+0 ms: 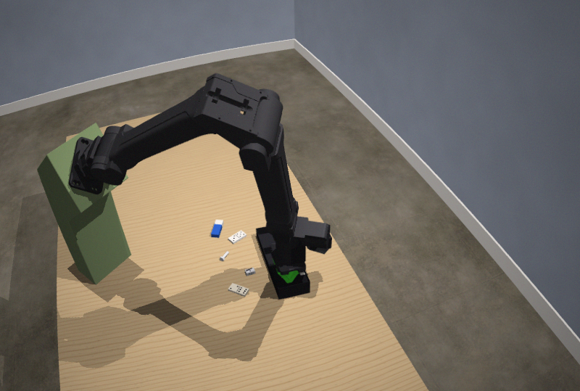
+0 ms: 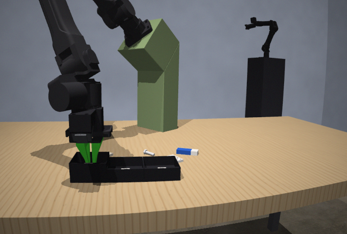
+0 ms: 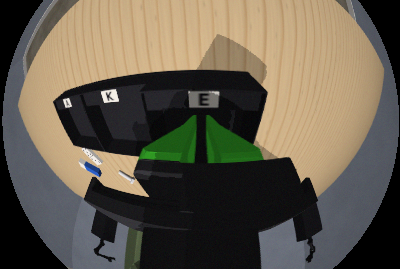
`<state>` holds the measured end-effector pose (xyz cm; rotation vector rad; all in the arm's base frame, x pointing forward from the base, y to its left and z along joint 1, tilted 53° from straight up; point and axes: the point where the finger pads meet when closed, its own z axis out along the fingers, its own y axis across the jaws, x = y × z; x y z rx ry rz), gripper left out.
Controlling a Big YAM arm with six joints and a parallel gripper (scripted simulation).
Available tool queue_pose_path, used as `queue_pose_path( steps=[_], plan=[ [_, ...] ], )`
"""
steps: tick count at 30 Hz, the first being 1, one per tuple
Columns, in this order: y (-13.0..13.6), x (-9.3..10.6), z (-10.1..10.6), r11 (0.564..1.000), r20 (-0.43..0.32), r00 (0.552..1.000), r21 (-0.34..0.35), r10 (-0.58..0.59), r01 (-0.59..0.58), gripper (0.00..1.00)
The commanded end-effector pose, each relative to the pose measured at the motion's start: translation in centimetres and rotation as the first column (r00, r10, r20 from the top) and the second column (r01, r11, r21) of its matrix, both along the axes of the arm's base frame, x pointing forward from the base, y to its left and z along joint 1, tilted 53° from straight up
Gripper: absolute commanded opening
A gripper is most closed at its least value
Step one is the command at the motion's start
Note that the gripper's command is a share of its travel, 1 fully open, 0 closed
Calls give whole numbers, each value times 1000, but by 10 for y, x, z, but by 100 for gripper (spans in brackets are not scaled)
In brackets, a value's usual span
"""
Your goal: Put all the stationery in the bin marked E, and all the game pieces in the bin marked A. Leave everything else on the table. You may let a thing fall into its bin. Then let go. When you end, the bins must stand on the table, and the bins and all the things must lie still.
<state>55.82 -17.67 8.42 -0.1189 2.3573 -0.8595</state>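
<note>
My gripper is shut, with a narrow gap and nothing visible between its green fingers; the tips are inside bin E, whose floor is largely hidden. Bin A is at the row's other end. A blue-and-white eraser, a white domino, a small grey metal piece, perhaps a sharpener, and another domino lie on the table beside the bins.
A white-grey bolt lies between the eraser and the small metal piece. Bin K stands between bins A and E, with lower walls than E. The green arm stand rises behind.
</note>
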Motion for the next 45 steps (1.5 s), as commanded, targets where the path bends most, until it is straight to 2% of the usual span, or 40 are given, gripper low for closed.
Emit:
queue_pose_path(
  steps=[1, 45],
  plan=[
    [-8, 1, 3, 1000, 8, 1000, -7, -4, 4, 10],
    [-9, -1, 15, 1000, 16, 1000, -8, -4, 4, 10]
  ],
)
